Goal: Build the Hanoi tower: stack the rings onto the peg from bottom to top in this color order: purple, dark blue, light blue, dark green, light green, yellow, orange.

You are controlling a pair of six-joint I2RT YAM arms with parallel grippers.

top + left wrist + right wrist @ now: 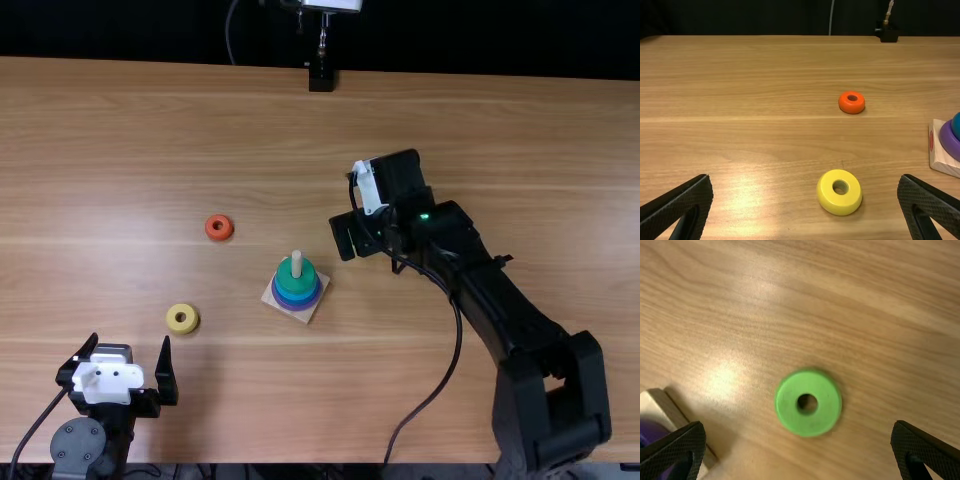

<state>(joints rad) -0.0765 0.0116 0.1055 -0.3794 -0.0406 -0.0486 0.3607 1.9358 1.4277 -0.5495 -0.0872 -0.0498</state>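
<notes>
Between the parted fingers of the right gripper (372, 212), in its wrist view: light green ring (808, 403), flat on the worktop (480, 130), space on both sides, so not gripped. Right gripper open, fingers wide apart, hand pointing down at the worktop. Ring hole faces up.

Left of the right gripper and a bit toward the near edge: square wooden base (310, 311) with upright peg (296, 262). Base is apart from the gripper, though near; a corner of it also shows beside one finger in the right wrist view. Rings threaded on the peg: purple ring (951, 141) at the bottom, blue above it, dark green ring (297, 280) on top. Split between the two blue shades hard to tell. Peg tip sticks up out of the dark green ring.

Left gripper (130, 343): open, fingers well apart, pointing toward the far edge. Yellow ring (181, 319) just ahead of it and slightly to the right, near its right finger but apart, flat on the worktop. Orange ring (219, 227) farther ahead of it and more to the right, also flat. Base with the stack is well off to its right, a little ahead.

Far beyond both grippers, at the far edge: small black stand (321, 78), with a thin cable (229, 35) hanging left of it.
</notes>
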